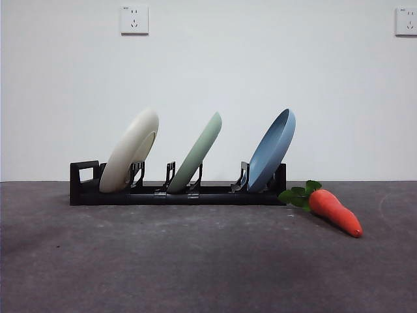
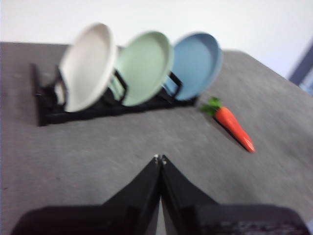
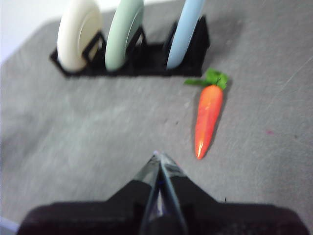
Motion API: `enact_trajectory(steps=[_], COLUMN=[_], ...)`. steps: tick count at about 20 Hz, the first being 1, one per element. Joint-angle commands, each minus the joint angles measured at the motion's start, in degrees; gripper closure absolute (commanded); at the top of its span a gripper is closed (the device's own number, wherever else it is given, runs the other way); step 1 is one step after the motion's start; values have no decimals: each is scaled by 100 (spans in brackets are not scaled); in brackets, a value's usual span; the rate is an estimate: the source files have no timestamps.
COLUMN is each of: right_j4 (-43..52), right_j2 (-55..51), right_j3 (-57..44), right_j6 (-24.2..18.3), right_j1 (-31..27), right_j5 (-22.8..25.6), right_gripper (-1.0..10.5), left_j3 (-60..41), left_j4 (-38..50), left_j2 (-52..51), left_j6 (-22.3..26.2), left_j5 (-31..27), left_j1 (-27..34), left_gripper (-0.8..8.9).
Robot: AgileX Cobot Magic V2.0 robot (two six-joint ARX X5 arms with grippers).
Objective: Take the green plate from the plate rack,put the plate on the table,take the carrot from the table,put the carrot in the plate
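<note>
Front view: I saw the plate rack (image 1: 176, 193) standing on the dark grey tabletop (image 1: 195, 261) in front of a white wall with two sockets. Three plates leaned in its slots, all tilted the same way: a cream-white plate (image 1: 129, 151) nearest the looped end, the green plate (image 1: 195, 153) in the middle slot, and a blue plate (image 1: 272, 150) at the far end. The carrot (image 1: 333, 212) lay flat on the tabletop just beside the rack's blue-plate end, its leaves toward the rack and its tip pointing away. Neither arm appeared in this view.

Left wrist view: I found the left pincer (image 2: 160, 159) with its jaws pressed together, tips touching, holding nothing. It hung over bare tabletop, well apart from the rack. The green plate (image 2: 143, 67) sat in the rack between its two neighbours, and the carrot (image 2: 234, 127) lay off to the rack's blue-plate side. The picture was slightly blurred.

Right wrist view: I found the right pincer (image 3: 159, 156) likewise closed tip to tip and empty, above the tabletop. The carrot (image 3: 208, 117) lay near it, its tip toward the pincer but not touching. The green plate (image 3: 123, 33) stood in the rack's middle slot.
</note>
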Motion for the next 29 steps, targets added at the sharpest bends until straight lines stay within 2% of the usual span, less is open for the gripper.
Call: enact_trajectory(steps=[1, 5, 10, 11, 14, 15, 23, 29], right_j4=[-417, -1110, -1237, -1215, -1187, -1187, -1187, -1082], right_j2=[369, 911, 1141, 1152, 1152, 1154, 1163, 1318], right_j3=[417, 896, 920, 920, 920, 920, 920, 920], right_j6=[-745, -1285, -1370, -1370, -1292, -1224, -1217, -1169], right_j1=[15, 15, 15, 15, 15, 15, 15, 15], right_j5=[-254, -898, -925, -925, -909, -894, -892, -894], right_gripper=[958, 958, 935, 876, 401, 339, 347, 347], left_j3=[273, 678, 734, 737, 737, 737, 782, 1652], left_j4=[-260, -767, -879, -876, -876, -876, -520, 190], left_j2=[269, 745, 898, 898, 898, 898, 1366, 2632], left_j6=[520, 901, 925, 903, 879, 876, 728, 728], left_j5=[424, 1003, 997, 964, 966, 968, 1005, 916], left_j1=[13, 13, 13, 13, 13, 13, -9, -549], left_gripper=[822, 822, 811, 766, 321, 298, 301, 301])
